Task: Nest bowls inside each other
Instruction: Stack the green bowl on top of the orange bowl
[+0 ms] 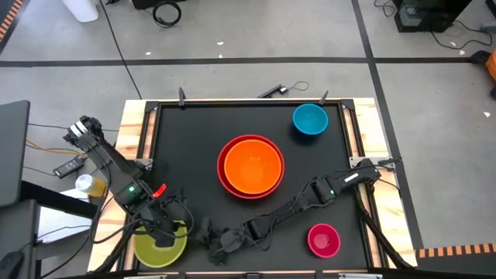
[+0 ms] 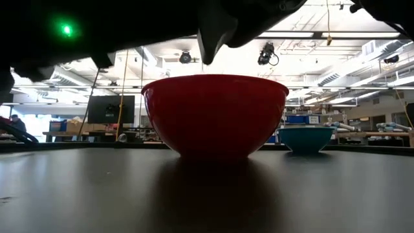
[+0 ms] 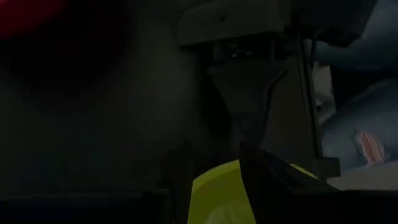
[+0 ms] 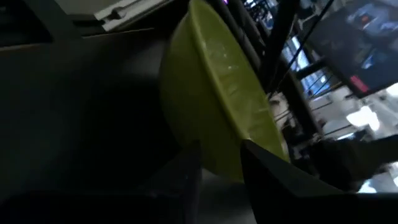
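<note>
The orange bowl (image 1: 252,164) sits nested in the red bowl (image 2: 215,113) at mid table. The blue bowl (image 1: 310,119) stands at the far right and the magenta bowl (image 1: 323,239) at the near right. At the near left, my left gripper (image 1: 167,230) is open at the yellow-green bowl (image 1: 155,249). My right arm reaches across the near edge. Its gripper (image 1: 209,242) is open, and its fingers stand outside that bowl, at its right side. My left gripper is open over the yellow-green bowl's rim (image 3: 217,183); one finger (image 3: 273,186) lies over the bowl and the other beside it. The fingers slant down from above. The bowl shows tilted in the right wrist view; whether it touches the table I cannot tell. My right gripper is beside the bowl, whose wall is not between its fingers; whether they touch it I cannot tell.
The black mat (image 1: 194,147) lies bare to the left of the red bowl and between the blue and magenta bowls. A wooden frame (image 1: 133,132) borders the table. A small bottle (image 1: 87,184) and cables lie off the left side.
</note>
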Robot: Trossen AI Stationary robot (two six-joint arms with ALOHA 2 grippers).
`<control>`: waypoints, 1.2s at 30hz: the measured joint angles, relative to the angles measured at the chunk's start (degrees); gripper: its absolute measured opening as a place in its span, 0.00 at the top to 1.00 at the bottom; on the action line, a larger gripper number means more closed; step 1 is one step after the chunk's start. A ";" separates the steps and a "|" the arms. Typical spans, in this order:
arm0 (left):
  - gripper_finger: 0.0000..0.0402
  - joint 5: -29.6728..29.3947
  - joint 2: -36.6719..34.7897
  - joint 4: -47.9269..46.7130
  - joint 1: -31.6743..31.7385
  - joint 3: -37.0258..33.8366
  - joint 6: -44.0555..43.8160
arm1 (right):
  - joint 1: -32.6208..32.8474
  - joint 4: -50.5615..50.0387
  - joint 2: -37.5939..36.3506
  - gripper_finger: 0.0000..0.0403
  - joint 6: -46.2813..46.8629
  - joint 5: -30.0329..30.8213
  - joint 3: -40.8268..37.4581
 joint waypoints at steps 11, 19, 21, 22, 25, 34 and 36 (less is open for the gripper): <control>0.67 0.61 0.00 0.09 0.03 -0.01 -5.01 | -0.27 0.97 -0.21 0.69 -8.46 -6.98 0.04; 0.67 14.64 0.00 -0.04 -0.19 -0.02 -15.99 | -1.48 2.33 -0.21 0.69 -9.15 -10.89 0.04; 0.67 14.56 0.15 0.06 -0.93 -0.02 -18.41 | -1.77 3.27 -0.21 0.69 -9.15 -10.24 0.04; 0.68 14.04 0.68 0.52 -1.27 -0.02 -19.30 | -1.88 3.59 -0.21 0.69 -9.13 -9.31 0.04; 0.69 13.31 3.93 3.95 -2.63 -0.02 -22.10 | -1.99 3.52 -0.21 0.69 -9.15 -4.47 0.04; 0.65 23.42 11.76 7.28 -4.27 -0.07 -28.59 | -1.99 -3.60 -0.30 0.69 -10.89 -9.60 1.46; 0.64 23.36 12.34 7.31 -4.24 -0.07 -28.56 | -2.11 -2.50 -0.32 0.69 -9.22 -9.72 1.49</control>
